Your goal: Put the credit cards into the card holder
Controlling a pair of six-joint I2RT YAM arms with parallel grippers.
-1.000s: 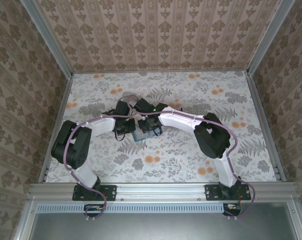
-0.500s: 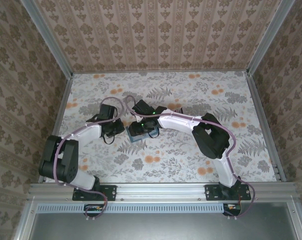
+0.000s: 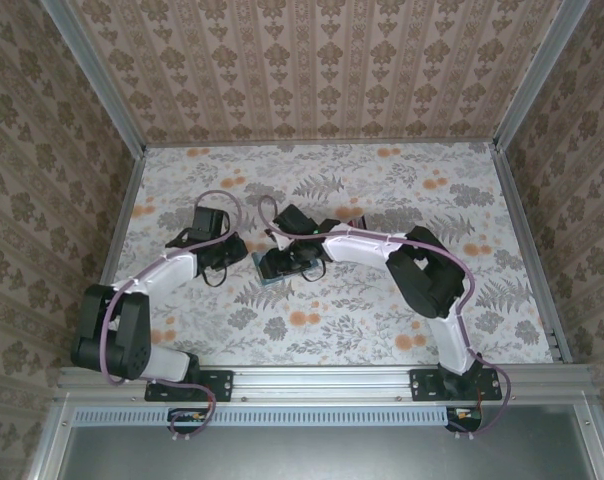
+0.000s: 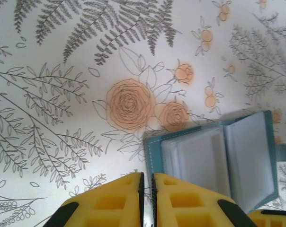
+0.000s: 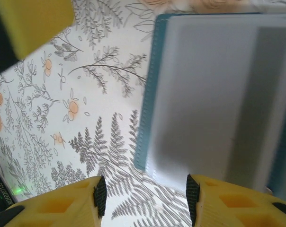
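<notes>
The card holder [image 4: 214,156] lies open at 4 o'clock from the left gripper [image 4: 147,178], jaws nearly closed, empty. The right gripper [image 5: 144,189] is partly open, holding nothing. Whether cards already sit inside, I cannot tell

So here's my left pincer [image 4: 146,177] at 6 o'clock: two chunky yellow foam-faced fingers [image 4: 110,201] squeezed nearly together, just a thin dark slit between them and nothing in it. Over at 4 o'clock sits the teal-blue folding card holder [image 4: 204,161], lying open like a book, its cloudy plastic sleeves facing up. My right-hand finger overlaps its near edge, but I honestly can't tell if we're touching. Underneath is a white floral tablecloth [image 4: 62,94], with a pale orange rose [image 4: 129,103] dead centre and grey fern fronds [image 4: 119,28] at 12 o'clock.
</notes>
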